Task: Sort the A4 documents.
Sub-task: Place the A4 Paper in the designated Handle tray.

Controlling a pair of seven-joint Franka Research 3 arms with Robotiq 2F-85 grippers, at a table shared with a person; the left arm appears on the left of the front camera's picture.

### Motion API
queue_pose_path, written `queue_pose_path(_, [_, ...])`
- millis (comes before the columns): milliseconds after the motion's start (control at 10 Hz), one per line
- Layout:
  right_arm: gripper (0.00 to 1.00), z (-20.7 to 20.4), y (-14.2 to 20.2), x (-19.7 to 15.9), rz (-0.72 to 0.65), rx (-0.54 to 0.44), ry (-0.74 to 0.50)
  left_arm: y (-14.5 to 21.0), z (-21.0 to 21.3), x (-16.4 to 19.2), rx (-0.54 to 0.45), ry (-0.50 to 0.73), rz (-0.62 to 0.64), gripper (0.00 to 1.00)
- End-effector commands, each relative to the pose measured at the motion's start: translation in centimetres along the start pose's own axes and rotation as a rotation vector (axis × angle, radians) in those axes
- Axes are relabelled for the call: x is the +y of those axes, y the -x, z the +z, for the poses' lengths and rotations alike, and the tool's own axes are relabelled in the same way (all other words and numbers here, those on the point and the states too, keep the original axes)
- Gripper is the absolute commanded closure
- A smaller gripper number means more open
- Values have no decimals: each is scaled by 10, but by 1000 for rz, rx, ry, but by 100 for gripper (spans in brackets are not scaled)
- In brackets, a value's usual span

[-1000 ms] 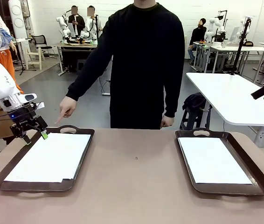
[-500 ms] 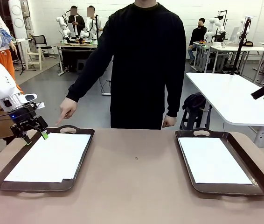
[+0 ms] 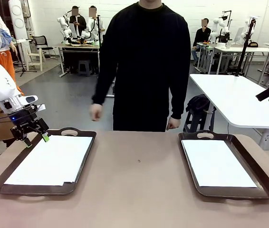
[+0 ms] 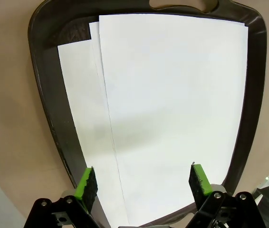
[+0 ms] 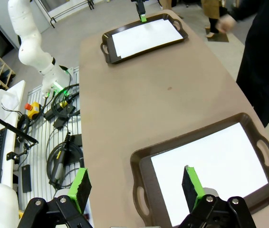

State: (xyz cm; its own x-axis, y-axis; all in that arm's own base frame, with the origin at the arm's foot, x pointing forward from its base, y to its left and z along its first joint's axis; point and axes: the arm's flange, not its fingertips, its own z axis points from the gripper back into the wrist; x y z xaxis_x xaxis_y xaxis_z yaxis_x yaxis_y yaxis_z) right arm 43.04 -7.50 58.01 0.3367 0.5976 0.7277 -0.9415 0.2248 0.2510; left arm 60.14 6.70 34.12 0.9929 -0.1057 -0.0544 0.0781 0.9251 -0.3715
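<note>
Trays: we count two, dark brown with cut-out handles, on the tan table [image 3: 139,190]. Taking the person [image 3: 146,66] at the far edge as our landmark, the left tray [image 3: 84,159] lies toward the person's one side and the right tray [image 3: 263,178] toward the other, well apart.

A4 documents: we count at least two overlapping sheets in the left tray, the left stack [image 3: 51,159]; the left wrist view shows a top sheet offset over a lower one, edges not flush. The right sheet [image 3: 217,163] lies in the right tray; we cannot tell whether more lie beneath it. All lie flat, long axis running from the person's edge toward the near edge, short edges facing the person.

Grippers: two. The left gripper [image 3: 34,137] hovers over the far left corner of the left tray, fingers spread, pinching nothing. The right gripper [image 5: 134,185], in its wrist view, hangs high above the right tray's near end, fingers spread, empty.

Person's hands: two, both off the table.
</note>
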Motion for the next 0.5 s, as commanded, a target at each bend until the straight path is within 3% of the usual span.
queue_pose_path(0, [0,-1,-1,1,3,-2,-1,1,1,1,5,2,-11,0])
queue_pose_path(400, [0,-1,-1,1,3,-2,-1,1,1,1,5,2,-11,0])
